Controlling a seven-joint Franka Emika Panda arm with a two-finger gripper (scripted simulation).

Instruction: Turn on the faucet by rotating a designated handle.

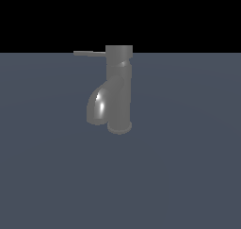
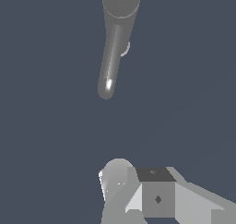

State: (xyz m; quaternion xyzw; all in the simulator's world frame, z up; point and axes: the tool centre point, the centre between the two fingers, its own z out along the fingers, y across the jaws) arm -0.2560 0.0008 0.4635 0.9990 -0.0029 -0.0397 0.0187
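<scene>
Out on the flat blue-grey ground point(image 1: 188, 176): the faucet point(image 1: 118, 89), upright, glossy grey, just to the exterior view's left of centre. Flared round base planted on the surface, cylindrical body rising straight, wider cap on top right at the line where the ground meets black. Thick spout curling out and down toward the exterior view's left, a bright glint on its bend, mouth hanging just above the ground beside the base.

And the handle point(image 1: 89, 53): thin, flat, level, jutting from the cap toward the exterior view's left, directly over the spout. No contact on it from anything.

No arm anywhere in the exterior view.

Over to the wrist view: looking down the faucet from above, round cap at the frame edge, spout point(image 2: 110, 57) running away from it as a long narrow bar with a rounded, shining tip. A small pale sliver peeking out beside it, too small to name.

Gripper point(image 2: 143, 193) in the near corner of that view, pale blocky parts and one rounded piece, well apart from the spout tip, bare ground between. Fingers apart or together? Cannot tell from this angle. Nothing seen in its grasp.
</scene>
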